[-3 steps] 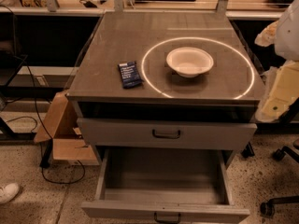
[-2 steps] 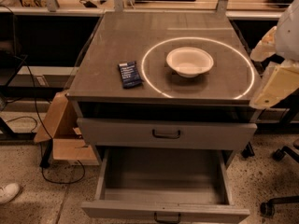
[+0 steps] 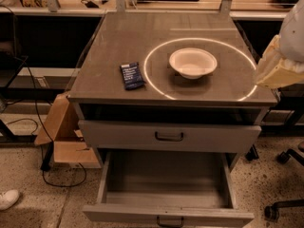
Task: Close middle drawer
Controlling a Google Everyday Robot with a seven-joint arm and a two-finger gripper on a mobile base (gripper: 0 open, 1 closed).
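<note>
The middle drawer (image 3: 168,216) is pulled far out at the bottom of the view. It is grey metal, with long box sides, a low slim front panel and a small dark bar handle, and its inside looks empty. Above it the taller grey drawer (image 3: 169,136) stands nearly flush under the cabinet top. My arm comes in at the right edge, and its cream-coloured gripper (image 3: 275,65) hangs over the right edge of the cabinet top, well above and to the right of the middle drawer, touching nothing.
On the cabinet top (image 3: 109,56) lie a white bowl (image 3: 193,62) inside a bright ring of light and a dark blue snack packet (image 3: 131,75). A cardboard box (image 3: 64,137) stands on the floor at the left, with cables. Chair casters (image 3: 280,208) stand at the right.
My gripper has stayed in place at the right edge and closed most of the way. The drawers, bowl and packet have not moved.
</note>
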